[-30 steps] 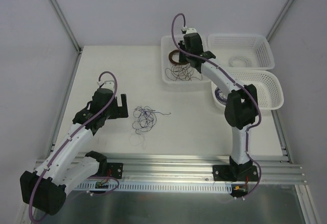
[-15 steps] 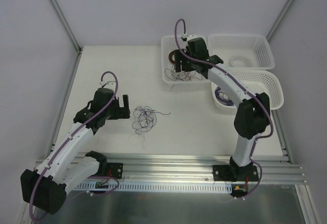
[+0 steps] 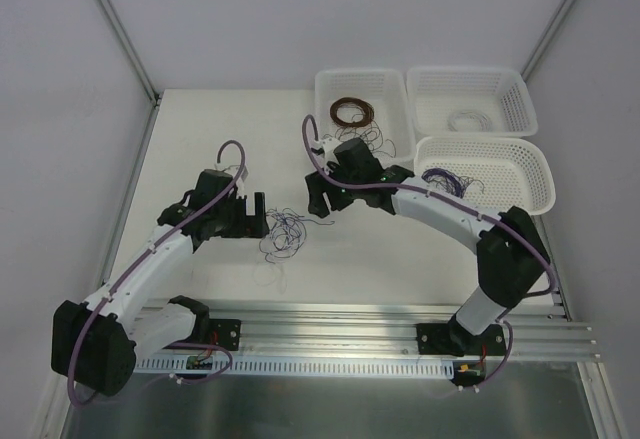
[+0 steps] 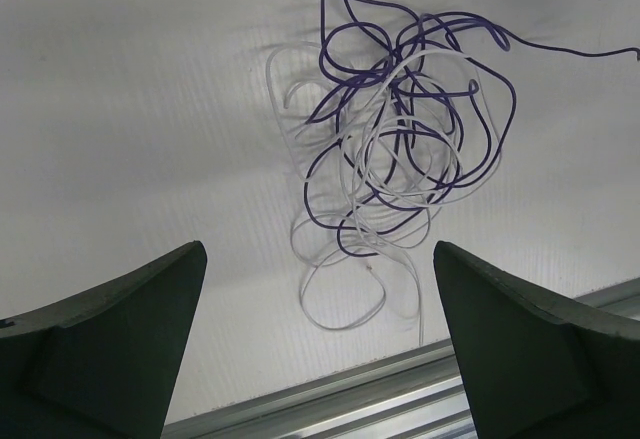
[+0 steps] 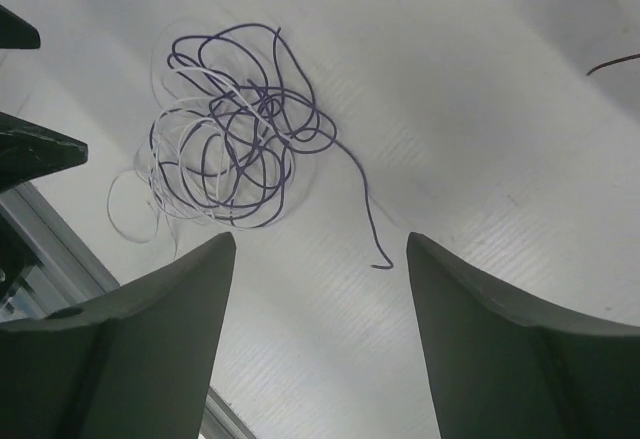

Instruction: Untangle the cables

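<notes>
Both pincers hang spread with nothing between the fingers. Your left gripper [image 4: 318, 251] is just left of the cables [image 4: 400, 149], and your right gripper [image 5: 320, 241] is just right of them and a little farther back. The cables lie in one loose knot of purple and pale strands on the table [image 3: 200, 139], toward the near rail and well apart from the baskets [image 3: 520, 109] at the far right.

The step in hand looks like the next grab on the knot. Don't bite into the middle, as that would likely only cinch it. Take the loose purple tail [image 5: 365, 209] that trails out to the right with your right gripper. Pin the pale loop [image 4: 343, 326] on the near side with your left. The wire is very thin, so bring the fingertips right down to the table and close fully. Then draw the two apart slowly and low, and stop if the knot bunches.
</notes>
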